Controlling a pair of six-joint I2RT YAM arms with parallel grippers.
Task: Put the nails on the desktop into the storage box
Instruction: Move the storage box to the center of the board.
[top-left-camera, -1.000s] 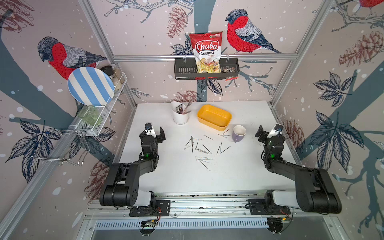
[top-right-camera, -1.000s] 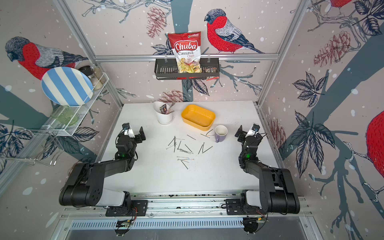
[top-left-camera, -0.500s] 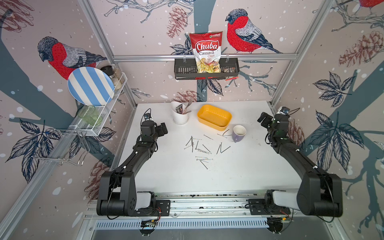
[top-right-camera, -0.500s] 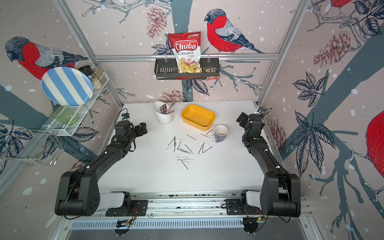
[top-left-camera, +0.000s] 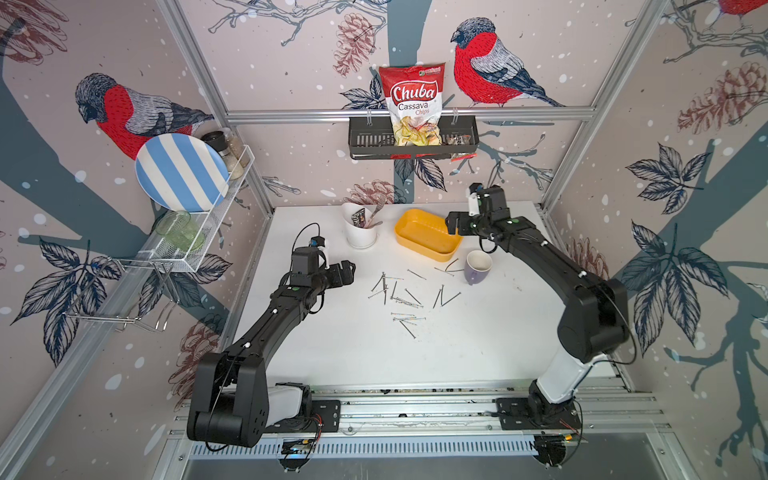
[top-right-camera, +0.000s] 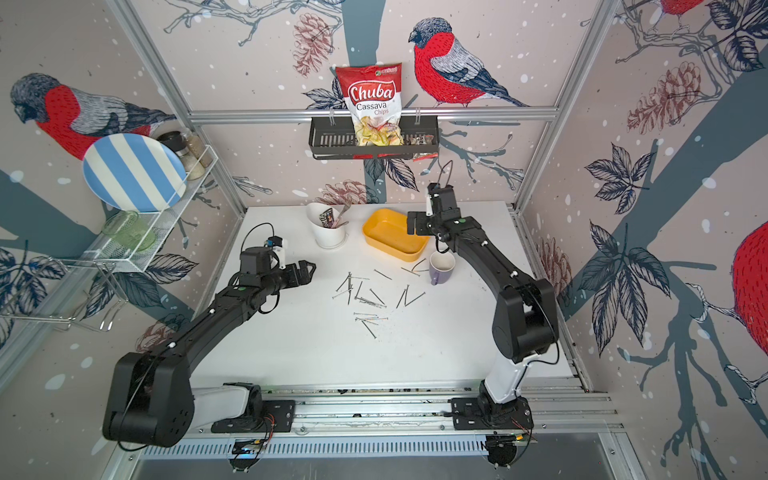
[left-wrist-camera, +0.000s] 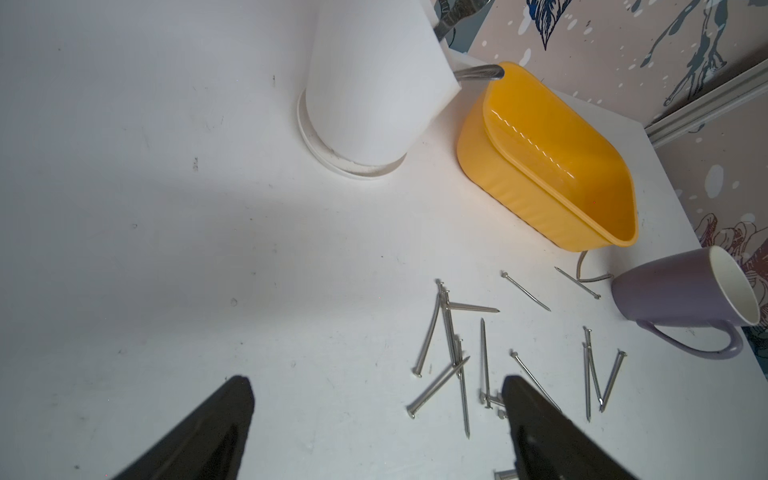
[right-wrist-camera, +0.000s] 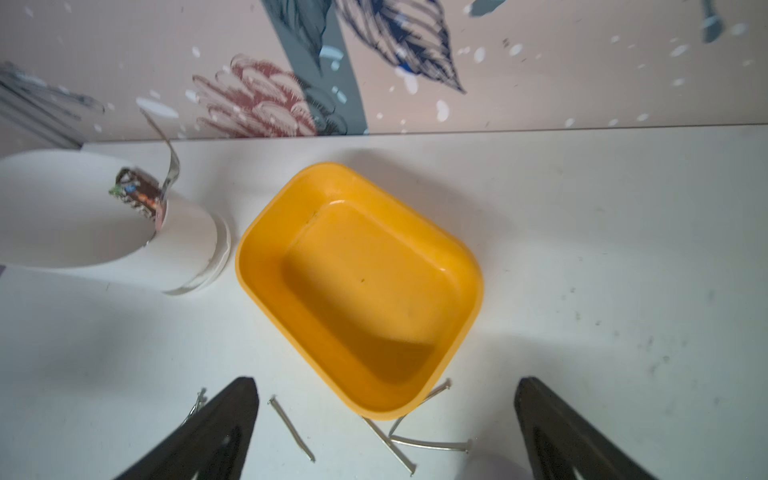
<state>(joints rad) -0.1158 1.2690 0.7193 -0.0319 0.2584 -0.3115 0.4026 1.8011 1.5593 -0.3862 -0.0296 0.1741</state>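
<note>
- Left gripper (left-wrist-camera: 376, 386): jaws spread wide with nothing between them. It sits over the bare desktop (top-left-camera: 478, 345), at the left edge of the nails (top-left-camera: 399, 297).
- Right gripper (right-wrist-camera: 386, 386): jaws released too and empty. It hangs above the end of the yellow box (top-left-camera: 428, 235) nearest the mug (top-left-camera: 478, 266).
- The nails all lie flat on the desktop in a loose, crossing scatter mid-table, in front of the box.
- A few nails lie between the box and the mug. In the right wrist view, a couple reach right up to the box's front corner.
- The box sits at the back of the desktop, and its bottom shows bare yellow.
- The purple mug stands upright just beside the box's front right corner.
- A white cup (top-left-camera: 360, 232) holding forks (top-left-camera: 376, 212) stands just left of the box.
</note>
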